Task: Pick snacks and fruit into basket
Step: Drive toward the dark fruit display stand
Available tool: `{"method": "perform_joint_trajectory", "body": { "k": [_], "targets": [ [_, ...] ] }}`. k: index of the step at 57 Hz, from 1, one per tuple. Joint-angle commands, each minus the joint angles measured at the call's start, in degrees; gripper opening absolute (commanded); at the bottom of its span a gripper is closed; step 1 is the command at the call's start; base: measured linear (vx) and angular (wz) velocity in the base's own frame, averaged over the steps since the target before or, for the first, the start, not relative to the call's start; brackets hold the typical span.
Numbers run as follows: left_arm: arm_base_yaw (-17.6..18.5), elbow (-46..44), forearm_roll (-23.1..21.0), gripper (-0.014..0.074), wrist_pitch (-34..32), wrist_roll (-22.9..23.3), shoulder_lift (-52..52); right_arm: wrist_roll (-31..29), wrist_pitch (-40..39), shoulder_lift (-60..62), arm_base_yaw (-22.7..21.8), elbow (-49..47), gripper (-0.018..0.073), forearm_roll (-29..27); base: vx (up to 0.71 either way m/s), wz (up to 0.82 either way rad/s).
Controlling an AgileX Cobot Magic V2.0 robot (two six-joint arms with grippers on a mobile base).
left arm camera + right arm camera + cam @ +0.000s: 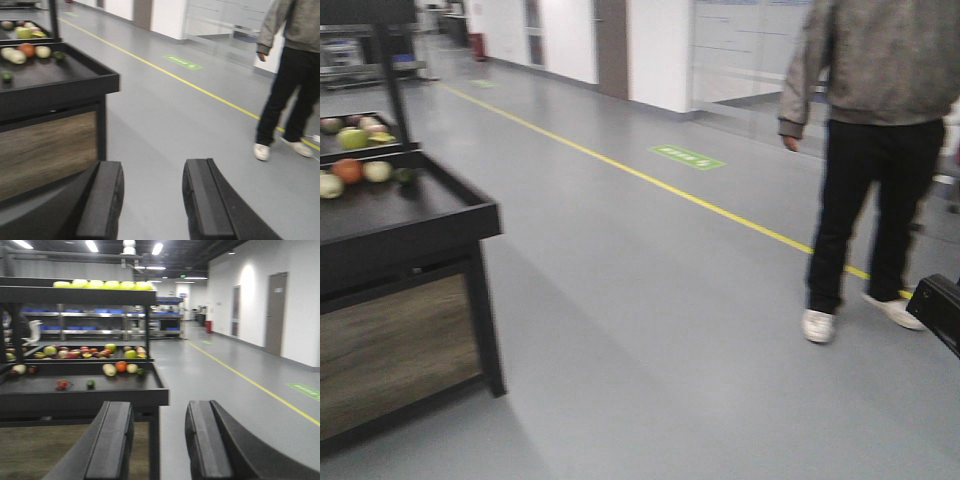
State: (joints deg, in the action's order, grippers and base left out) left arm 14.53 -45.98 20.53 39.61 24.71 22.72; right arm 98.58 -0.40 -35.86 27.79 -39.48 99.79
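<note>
Fruit [91, 384], a small dark green oval, lies on the lower black tabletop [125, 390] of a display stand in the right wrist view, just beside a red cluster [62, 384]. Through the blur it is probably the avocado-like one, though another dark green piece [140, 371] ends a row of 4 behind it, next to a pale round fruit. A higher tier [80, 359] carries mixed produce. The right end effector [157, 410] is released, its 2 fingers apart with nothing between them.

In the left wrist view the left end effector [152, 170] is also released and bare, hanging above the grey floor [165, 125] beside the stand. The dark green oval sits near the picture's left edge, well apart from the row at the back.

The front view shows the stand at the left edge. A person [870, 150] stands at the right on the floor, on a yellow line [650, 180], near a green floor marking [687, 157].
</note>
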Motion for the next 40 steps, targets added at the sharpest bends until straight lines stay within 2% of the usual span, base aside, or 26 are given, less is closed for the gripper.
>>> {"method": "perform_joint_trajectory", "body": {
  "k": [1, 40],
  "targets": [
    [-0.19, -1.9, 0.91, 0.0408, -4.29, 0.12, 0.53, -0.04, 1.29, 0.03, -0.26, -1.7, 0.0329, 2.15, 0.21, 0.69],
    [-0.19, -1.9, 0.91, 0.0408, -4.29, 0.12, 0.53, -0.11, 1.29, 0.03, -0.26, -1.7, 0.0329, 2.15, 0.22, 0.67]
  ]
}}
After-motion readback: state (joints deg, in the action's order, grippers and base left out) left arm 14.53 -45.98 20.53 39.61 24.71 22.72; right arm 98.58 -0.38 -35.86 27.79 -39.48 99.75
